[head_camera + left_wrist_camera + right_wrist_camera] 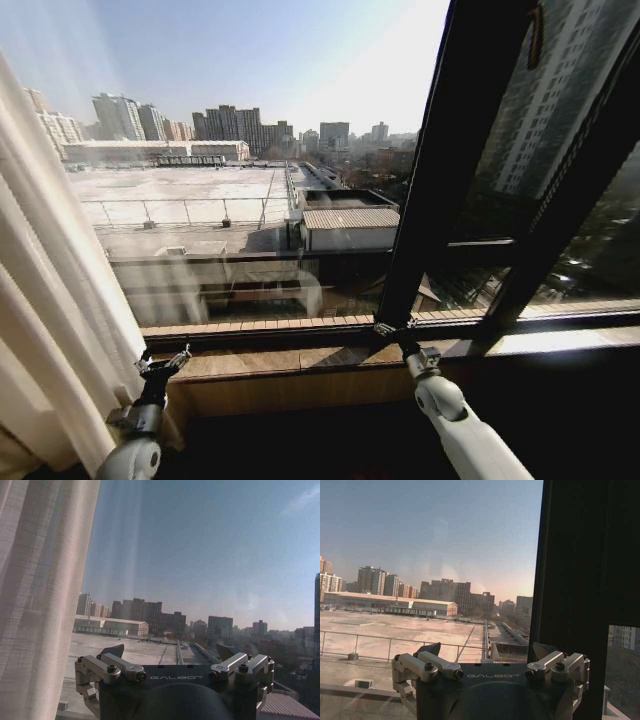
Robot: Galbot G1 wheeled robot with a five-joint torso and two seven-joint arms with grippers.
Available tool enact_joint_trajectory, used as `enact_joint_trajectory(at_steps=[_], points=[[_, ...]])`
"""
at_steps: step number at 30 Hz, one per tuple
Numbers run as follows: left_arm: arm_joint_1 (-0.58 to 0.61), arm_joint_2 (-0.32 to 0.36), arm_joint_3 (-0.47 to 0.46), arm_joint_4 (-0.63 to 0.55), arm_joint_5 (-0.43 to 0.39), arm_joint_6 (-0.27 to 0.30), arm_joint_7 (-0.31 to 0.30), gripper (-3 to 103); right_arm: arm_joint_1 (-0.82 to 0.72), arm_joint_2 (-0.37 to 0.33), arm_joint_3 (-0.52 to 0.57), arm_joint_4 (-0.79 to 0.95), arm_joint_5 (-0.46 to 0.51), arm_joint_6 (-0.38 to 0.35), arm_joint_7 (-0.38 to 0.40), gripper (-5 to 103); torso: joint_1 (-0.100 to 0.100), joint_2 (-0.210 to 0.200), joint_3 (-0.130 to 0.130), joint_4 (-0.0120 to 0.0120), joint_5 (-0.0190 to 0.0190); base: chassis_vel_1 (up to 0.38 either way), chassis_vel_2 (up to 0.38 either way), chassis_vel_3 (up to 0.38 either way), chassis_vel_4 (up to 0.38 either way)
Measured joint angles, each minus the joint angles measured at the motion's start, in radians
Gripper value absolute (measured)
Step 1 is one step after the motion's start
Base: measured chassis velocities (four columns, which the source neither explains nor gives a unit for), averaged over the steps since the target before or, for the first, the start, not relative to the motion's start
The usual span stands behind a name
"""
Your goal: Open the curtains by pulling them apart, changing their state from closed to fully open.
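Curtain (pixel 45 300) is bunched left of window frame bar (pixel 440 170). Left gripper (pixel 163 362) is spread wide, empty, beside the curtain; right gripper (pixel 395 328), wide, empty, at the bar's base.

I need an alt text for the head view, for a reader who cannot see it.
A bunched curtain hangs at the left of a bare window; the left gripper is open beside it. The right gripper is raised at the dark window frame.
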Motion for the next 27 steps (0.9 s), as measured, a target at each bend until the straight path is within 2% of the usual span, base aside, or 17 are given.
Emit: enact_joint_trajectory(at_steps=[21, 27], points=[[-0.005, 0.002, 0.000, 0.012, 0.008, 0.000, -0.009, 100, 0.000, 0.000, 0.000, 0.000, 0.000, 0.000, 0.000, 100, 0.000, 0.000, 0.000, 0.0002, 0.0000, 0.000, 0.000, 0.000, 0.000], [-0.006, 0.003, -0.001, 0.012, 0.008, 0.000, -0.009, 100, 0.000, 0.000, 0.000, 0.000, 0.000, 0.000, 0.000, 100, 0.000, 0.000, 0.000, 0.0003, -0.0001, -0.080, -0.071, 0.078, 0.093]])
